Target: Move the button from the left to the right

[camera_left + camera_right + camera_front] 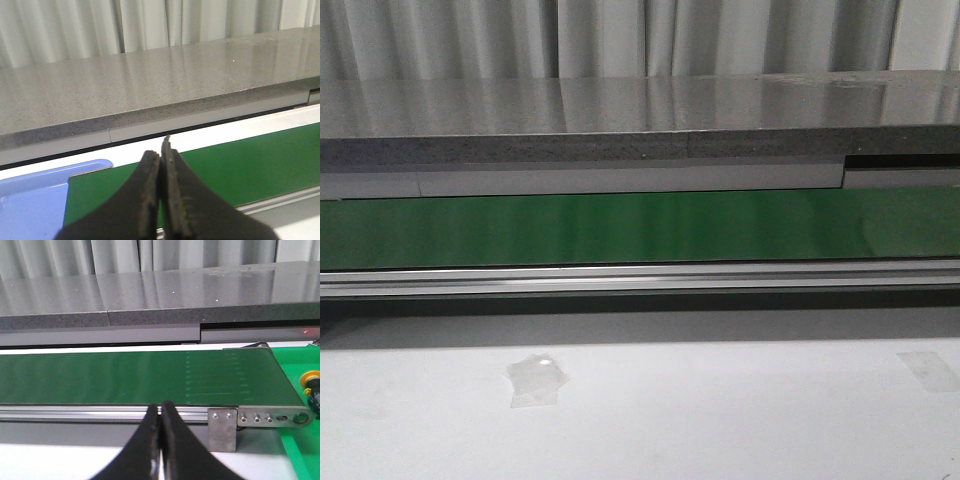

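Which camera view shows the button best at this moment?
Only the right wrist view shows the button: its yellow cap and dark body appear at the picture's edge, partly cut off, past the end of the green belt. The front and left wrist views show no button.

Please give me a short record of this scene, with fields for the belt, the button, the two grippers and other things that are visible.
belt: green belt, running left to right, nothing on it in the front view
button: yellow cap partly visible past the belt's end, at the picture's edge in the right wrist view
left gripper: shut, holds nothing
right gripper: shut, holds nothing
blue tray: at one end of the belt, left wrist view
tape patch: on the white table
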